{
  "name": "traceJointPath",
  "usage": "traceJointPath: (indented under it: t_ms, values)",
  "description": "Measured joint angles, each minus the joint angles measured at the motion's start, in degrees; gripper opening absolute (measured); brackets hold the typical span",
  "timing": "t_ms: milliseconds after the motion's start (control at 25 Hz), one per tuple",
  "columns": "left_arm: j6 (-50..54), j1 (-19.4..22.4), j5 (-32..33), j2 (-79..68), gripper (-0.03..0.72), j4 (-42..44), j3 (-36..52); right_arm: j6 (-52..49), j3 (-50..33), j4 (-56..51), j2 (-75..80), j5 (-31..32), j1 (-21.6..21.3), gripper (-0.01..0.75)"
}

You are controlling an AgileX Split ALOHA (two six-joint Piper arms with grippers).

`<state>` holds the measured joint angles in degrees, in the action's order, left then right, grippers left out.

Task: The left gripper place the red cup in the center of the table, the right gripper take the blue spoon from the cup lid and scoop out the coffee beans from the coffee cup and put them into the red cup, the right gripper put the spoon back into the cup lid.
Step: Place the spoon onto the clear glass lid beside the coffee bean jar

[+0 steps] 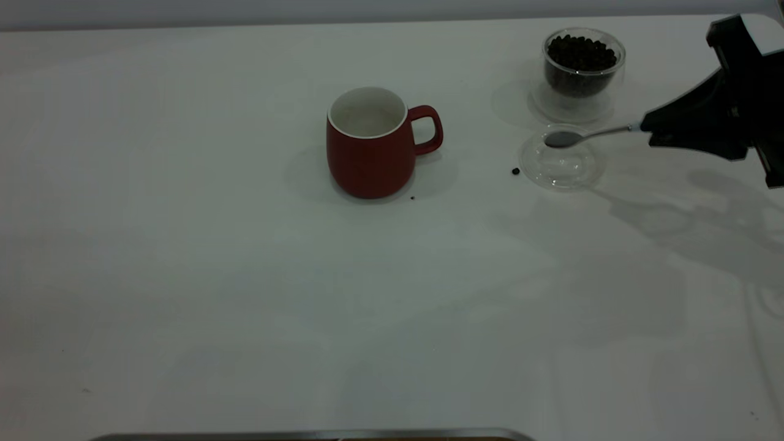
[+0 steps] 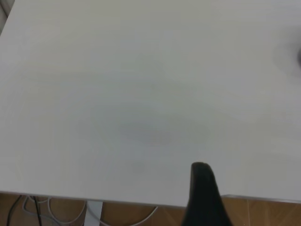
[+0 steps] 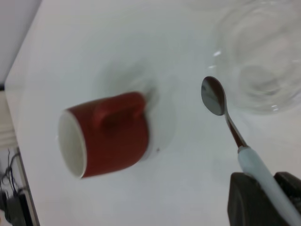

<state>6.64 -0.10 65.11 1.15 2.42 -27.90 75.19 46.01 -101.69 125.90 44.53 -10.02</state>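
**Spoon held over the lid at the right side of the table**

The blue spoon (image 1: 579, 136) is clamped by its handle in the right gripper (image 1: 650, 130), its steel bowl empty and poised above the clear cup lid (image 1: 560, 165). Just beyond the lid stands the coffee cup (image 1: 580, 73), full of coffee beans (image 1: 580, 54). One stray bean (image 1: 516, 171) lies left of the lid. The red cup (image 1: 370, 144) stands upright mid-table (image 1: 245, 294), handle pointing right. Only one finger of the left gripper (image 2: 204, 195) shows; it is open.

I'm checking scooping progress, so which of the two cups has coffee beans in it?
The small clear glass cup at the far right holds dark beans; the red ceramic mug shows only white inside.
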Motion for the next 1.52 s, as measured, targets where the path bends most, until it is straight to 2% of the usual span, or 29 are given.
traceJointPath:
  t_ms: [480,800,1520]
  values:
    - [0.0,0.0,0.0,0.0,0.561,0.0,0.0,-7.42,6.71,-0.25,9.5,2.96,-0.51,0.101]
    - [-0.05,0.0,0.0,0.0,0.561,0.0,0.0,-5.65,10.74,-0.5,14.93,7.15,-0.51,0.101]
    - [-0.05,0.0,0.0,0.0,0.561,0.0,0.0,-3.82,11.3,-0.91,20.21,11.86,-0.82,0.101]
